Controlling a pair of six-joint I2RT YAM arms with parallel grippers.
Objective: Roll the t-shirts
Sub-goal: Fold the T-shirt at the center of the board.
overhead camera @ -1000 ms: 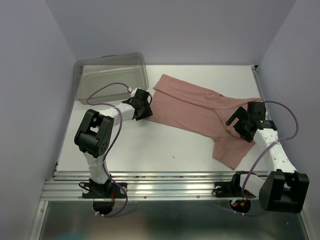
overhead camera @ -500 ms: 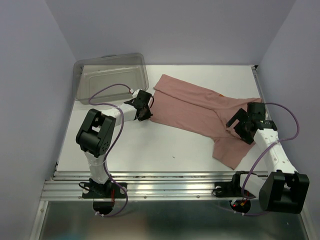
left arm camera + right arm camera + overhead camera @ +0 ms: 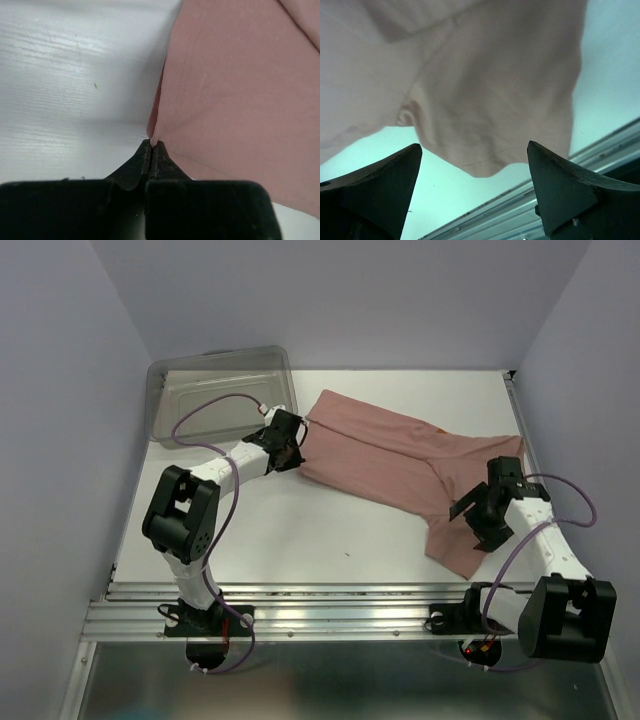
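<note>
The dusty-pink t-shirt [image 3: 385, 455] lies flat and slantwise across the table, from the far middle down to the near right. My left gripper [image 3: 296, 448] is at the shirt's left edge and shut on a pinch of the fabric. In the left wrist view the black fingertips [image 3: 151, 146] meet on a small fold of the t-shirt [image 3: 240, 95]. My right gripper [image 3: 472, 523] hovers open over the shirt's near right part. The right wrist view shows its fingers spread wide [image 3: 474, 146] over a rounded flap of the t-shirt [image 3: 490, 85], holding nothing.
A clear grey plastic bin [image 3: 215, 390] stands at the far left corner, just behind the left arm. A metal rail [image 3: 350, 605] runs along the table's near edge, close to the shirt's lowest corner. Walls enclose the left, right and back.
My left gripper has shut on the shirt's left edge and shifted slightly toward the far side. My right gripper has moved nearer, down over the shirt's lower right part, still open.
</note>
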